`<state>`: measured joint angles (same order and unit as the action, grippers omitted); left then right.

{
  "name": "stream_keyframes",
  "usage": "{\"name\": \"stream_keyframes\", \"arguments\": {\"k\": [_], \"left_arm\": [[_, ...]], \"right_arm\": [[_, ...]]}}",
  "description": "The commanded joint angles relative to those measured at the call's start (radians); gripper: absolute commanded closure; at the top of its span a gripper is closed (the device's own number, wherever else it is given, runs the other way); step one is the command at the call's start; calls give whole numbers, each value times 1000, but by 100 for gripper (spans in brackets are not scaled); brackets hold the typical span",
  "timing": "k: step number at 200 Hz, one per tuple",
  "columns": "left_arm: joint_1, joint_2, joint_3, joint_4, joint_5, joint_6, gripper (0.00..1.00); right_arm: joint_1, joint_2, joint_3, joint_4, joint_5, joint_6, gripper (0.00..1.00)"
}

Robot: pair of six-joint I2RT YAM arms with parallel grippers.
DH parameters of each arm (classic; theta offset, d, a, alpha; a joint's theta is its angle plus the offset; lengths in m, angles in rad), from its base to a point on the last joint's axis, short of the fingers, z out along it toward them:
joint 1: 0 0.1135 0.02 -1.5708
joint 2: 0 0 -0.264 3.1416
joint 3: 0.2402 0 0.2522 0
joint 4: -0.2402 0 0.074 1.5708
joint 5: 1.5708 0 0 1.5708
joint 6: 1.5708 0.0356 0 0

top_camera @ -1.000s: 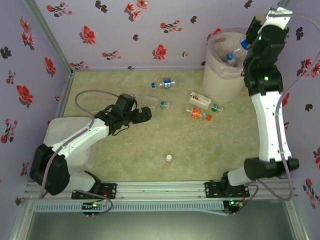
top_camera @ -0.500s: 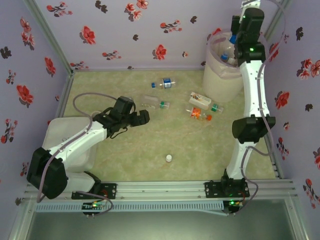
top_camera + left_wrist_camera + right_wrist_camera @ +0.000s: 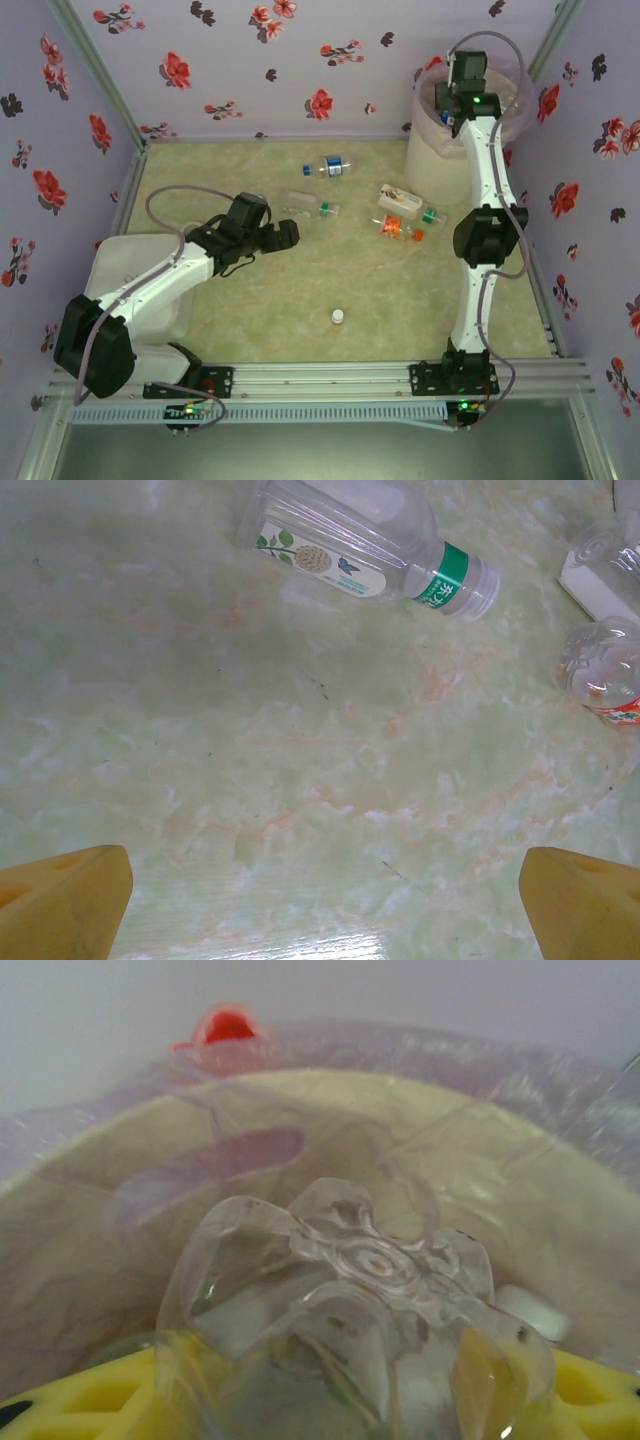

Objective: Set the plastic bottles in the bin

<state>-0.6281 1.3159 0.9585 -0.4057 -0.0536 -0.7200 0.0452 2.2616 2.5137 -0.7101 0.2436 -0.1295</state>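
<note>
My right gripper (image 3: pixel 451 106) hangs over the bin (image 3: pixel 437 163), a tall pale bucket lined with a pink bag (image 3: pixel 420 1085). It is shut on a clear plastic bottle (image 3: pixel 345 1305), whose moulded base faces the wrist camera between the yellow fingers (image 3: pixel 90 1395). My left gripper (image 3: pixel 290 234) is open low over the table, its yellow fingertips (image 3: pixel 62 898) wide apart with nothing between them. Just beyond it lies a clear bottle with a green band (image 3: pixel 360 542), also (image 3: pixel 312 207). More bottles lie on the table: a blue-labelled one (image 3: pixel 328 167), a white-and-red one (image 3: pixel 403 200) and an orange one (image 3: pixel 396 228).
A flat white box (image 3: pixel 130 262) sits under the left arm at the near left. A lone white cap (image 3: pixel 338 317) rests near the front middle. Floral walls close the table at the back and sides. A crushed bottle (image 3: pixel 603 665) lies right of the left gripper.
The right arm has swung left and stretched out, carrying its bottle from the bin's right side to over the bin's opening. The left arm has stayed almost still.
</note>
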Motion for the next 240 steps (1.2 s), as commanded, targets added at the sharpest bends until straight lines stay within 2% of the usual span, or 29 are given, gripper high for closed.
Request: {"name": "stream_keyframes", "arguments": {"k": [1, 57, 96, 185, 209, 240], "left_arm": [[5, 6, 21, -18, -29, -4, 0], [5, 18, 31, -24, -21, 9, 0], [5, 19, 29, -19, -17, 14, 0], [5, 14, 6, -6, -14, 6, 0], [7, 37, 34, 1, -46, 15, 0], [11, 149, 197, -46, -135, -24, 0]], "right_arm": [[4, 38, 28, -148, -43, 136, 63], [-10, 37, 86, -181, -47, 216, 22], [-27, -26, 103, -166, -51, 237, 6], [-34, -300, 91, -255, -51, 339, 1], [-4, -470, -136, -243, -4, 379, 2], [62, -728, -527, -114, 33, 436, 4]]}}
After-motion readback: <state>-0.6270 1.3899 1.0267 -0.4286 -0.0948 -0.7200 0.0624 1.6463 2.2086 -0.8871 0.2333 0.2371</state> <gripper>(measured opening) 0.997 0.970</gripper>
